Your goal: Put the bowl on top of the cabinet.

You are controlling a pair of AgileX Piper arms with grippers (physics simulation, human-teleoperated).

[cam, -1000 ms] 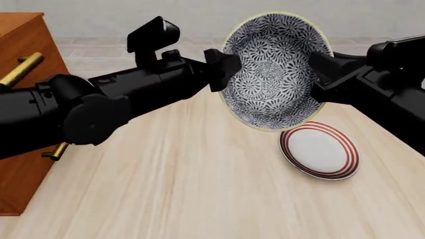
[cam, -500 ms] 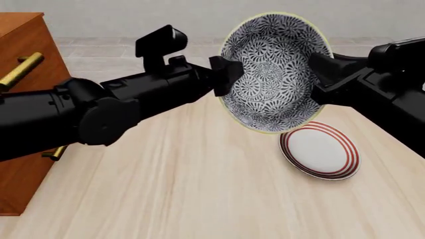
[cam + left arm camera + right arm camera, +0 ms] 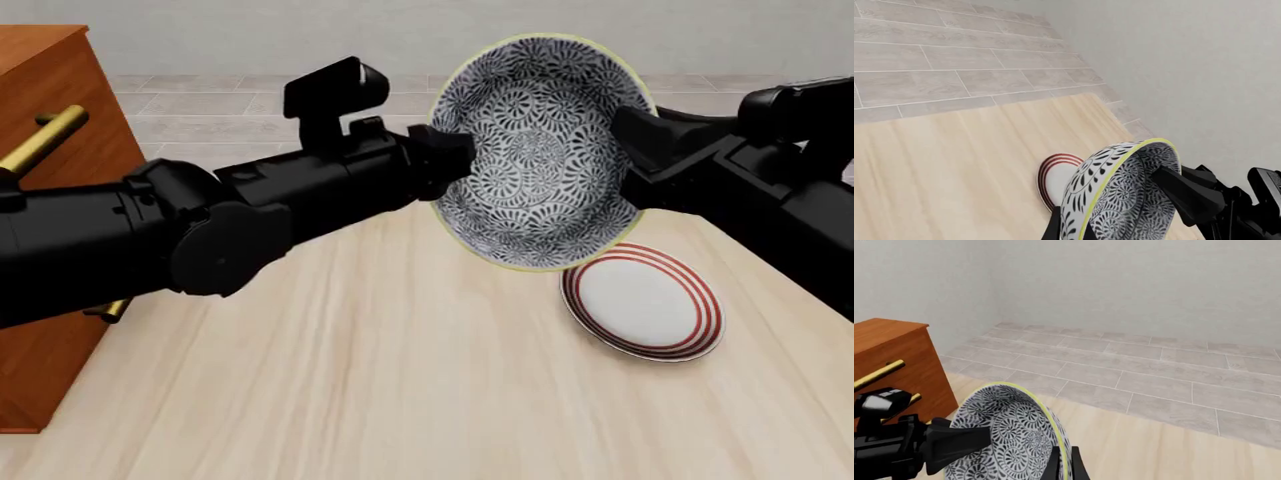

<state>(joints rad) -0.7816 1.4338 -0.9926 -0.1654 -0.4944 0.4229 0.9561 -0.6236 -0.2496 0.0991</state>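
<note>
Black-on-white floral pattern covers the bowl (image 3: 541,150), which we find lifted clear of the table (image 3: 374,380) and tipped on edge, its opening facing the front camera and its pale yellow-green rim forming a near-full circle. It sits at about 12 o'clock in the front view, just above the plate (image 3: 643,303) — a flat white plate with red rings lying on the light wood tabletop at roughly 4 o'clock from the bowl.

We record both arms engaged. The left gripper (image 3: 447,165) meets the bowl's rim at its 9 o'clock side, and its fingers are clamped on the rim there; in the left wrist view the bowl (image 3: 1121,195) is seen edge-on with the rim running between the fingers. The right gripper (image 3: 638,150) meets the rim at the 3 o'clock side and is likewise clamped on it; the right wrist view shows the bowl (image 3: 1004,437) with the rim pinched at the picture's lower edge and the left gripper (image 3: 954,442) touching the opposite side.

The cabinet (image 3: 47,120) — reddish-brown wood with brass bar handles — stands at 9 o'clock, well apart from the bowl. Its top surface is only partly in view; the left arm crosses in front of it.
</note>
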